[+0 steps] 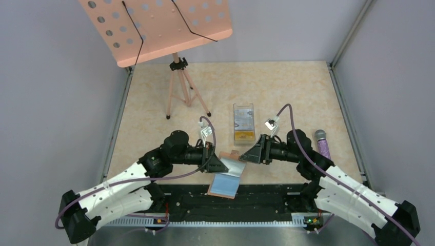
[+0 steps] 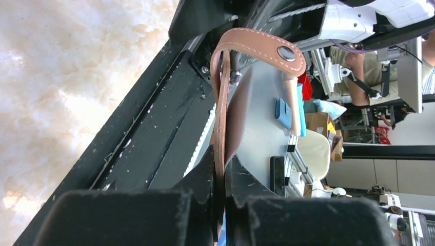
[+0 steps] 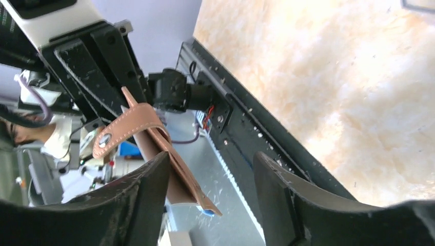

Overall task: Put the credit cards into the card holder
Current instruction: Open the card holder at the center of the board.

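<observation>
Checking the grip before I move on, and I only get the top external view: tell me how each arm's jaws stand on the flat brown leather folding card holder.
Observer: Left wrist view: left jaws shut on the edge of the brown leather card holder.
Operator: Now the right.
Observer: Right wrist view: right jaws open, the holder beside one black finger, apart from the other.
Operator: Report the snap tab.
Observer: The brown strap tab arches over, its round metal snap unfastened.

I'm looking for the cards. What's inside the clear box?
The clear box holds cards: a pale printed card and a yellow-orange card show through. Any stacked beneath them are hidden.
</observation>
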You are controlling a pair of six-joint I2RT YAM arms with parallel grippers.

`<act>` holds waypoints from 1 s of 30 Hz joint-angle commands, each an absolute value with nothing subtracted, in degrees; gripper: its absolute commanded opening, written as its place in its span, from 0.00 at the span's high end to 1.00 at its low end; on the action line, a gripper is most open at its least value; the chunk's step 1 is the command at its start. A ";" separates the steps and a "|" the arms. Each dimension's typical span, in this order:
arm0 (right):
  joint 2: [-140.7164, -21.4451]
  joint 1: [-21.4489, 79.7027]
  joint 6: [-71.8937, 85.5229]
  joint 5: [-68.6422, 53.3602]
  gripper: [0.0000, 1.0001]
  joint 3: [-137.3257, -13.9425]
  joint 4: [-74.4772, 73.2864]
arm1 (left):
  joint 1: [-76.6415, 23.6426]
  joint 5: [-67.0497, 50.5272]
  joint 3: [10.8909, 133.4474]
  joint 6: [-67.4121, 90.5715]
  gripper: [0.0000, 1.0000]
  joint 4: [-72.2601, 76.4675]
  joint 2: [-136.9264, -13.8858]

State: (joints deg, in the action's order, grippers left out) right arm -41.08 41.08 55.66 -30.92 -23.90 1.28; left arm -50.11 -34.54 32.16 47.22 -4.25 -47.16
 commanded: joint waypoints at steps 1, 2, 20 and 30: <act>-39.82 40.65 50.22 -23.53 0.34 -31.57 -8.22 | -49.92 -32.22 37.18 44.36 1.00 -15.36 -45.84; -39.86 40.73 49.06 -23.21 0.31 -32.39 -9.66 | -49.92 -32.52 37.33 44.48 1.00 -16.06 -46.07; -51.44 40.95 34.82 -45.63 0.05 -38.13 -12.83 | -50.01 -49.95 46.89 44.73 1.00 -16.81 -61.87; -55.49 43.71 41.93 -55.33 0.18 -33.13 6.37 | -50.01 -50.37 50.51 43.95 1.00 -18.73 -63.49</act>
